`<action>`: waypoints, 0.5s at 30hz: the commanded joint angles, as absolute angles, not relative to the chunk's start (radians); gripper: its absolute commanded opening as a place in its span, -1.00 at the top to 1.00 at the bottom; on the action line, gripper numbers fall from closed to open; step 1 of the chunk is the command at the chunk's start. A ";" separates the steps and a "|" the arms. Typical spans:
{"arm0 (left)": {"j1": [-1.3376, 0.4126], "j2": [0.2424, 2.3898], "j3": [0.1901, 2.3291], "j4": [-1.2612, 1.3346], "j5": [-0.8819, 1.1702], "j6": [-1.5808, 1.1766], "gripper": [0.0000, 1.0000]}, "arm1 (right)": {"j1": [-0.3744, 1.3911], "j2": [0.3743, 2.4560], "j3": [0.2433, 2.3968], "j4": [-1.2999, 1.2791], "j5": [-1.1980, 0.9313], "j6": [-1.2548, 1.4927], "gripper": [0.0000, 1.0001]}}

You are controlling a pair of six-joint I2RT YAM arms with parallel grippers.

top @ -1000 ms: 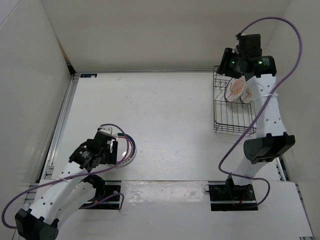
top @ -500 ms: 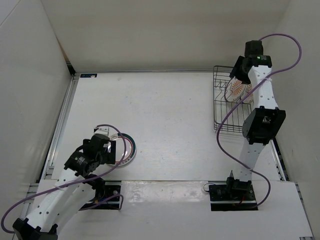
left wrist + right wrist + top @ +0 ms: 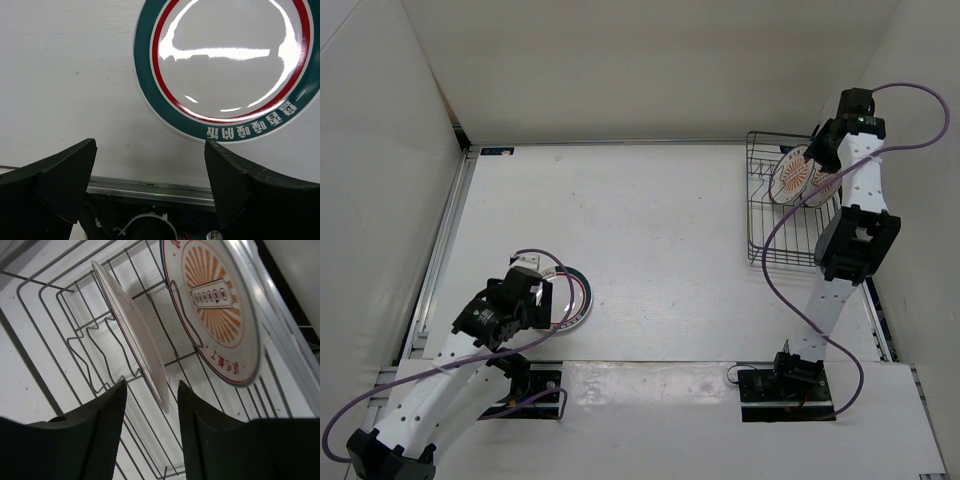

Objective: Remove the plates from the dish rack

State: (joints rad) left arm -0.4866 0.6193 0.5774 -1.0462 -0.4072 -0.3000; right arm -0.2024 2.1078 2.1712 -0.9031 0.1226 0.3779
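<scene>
Straddling plate (image 3: 131, 327) in rack (image 3: 772, 236), R gripper (image 3: 151, 390), prob. not touching.

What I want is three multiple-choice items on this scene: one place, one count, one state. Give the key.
1. Where is the green-ringed plate?
A) in the dish rack
B) flat on the table
C) stacked on another plate

2. How many sunburst plates stand in the dish rack?
A) three
B) one
C) two

3. The left pincer is:
A) open and empty
B) shut on a plate
C) shut on a rack wire

Key: 1B, it lies flat on the bare table; 2C, two orange centres show among the wires; 3A, its fingers stand apart with nothing between them.
</scene>
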 commanded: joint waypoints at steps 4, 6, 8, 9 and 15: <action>-0.489 0.601 0.581 -1.042 -0.433 -0.304 -1.00 | -0.187 2.195 2.200 -0.816 0.097 0.396 0.10; -0.488 0.604 0.581 -1.039 -0.431 -0.302 -1.00 | -0.186 2.212 2.203 -0.798 0.089 0.397 0.21; -0.488 0.621 0.583 -1.039 -0.431 -0.302 -1.00 | -0.187 2.220 2.195 -0.790 0.091 0.397 0.32; -0.488 0.627 0.586 -1.040 -0.430 -0.302 -1.00 | -0.187 2.229 2.191 -0.781 0.089 0.400 0.38; -0.488 0.667 0.595 -1.043 -0.416 -0.298 -1.00 | -0.184 2.253 2.172 -0.784 0.092 0.365 0.57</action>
State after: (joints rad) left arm -0.4866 0.6628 0.5774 -1.0466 -0.4110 -0.2996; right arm -0.1909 2.2364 2.1689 -0.8303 0.1043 0.3565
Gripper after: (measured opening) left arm 0.994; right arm 0.247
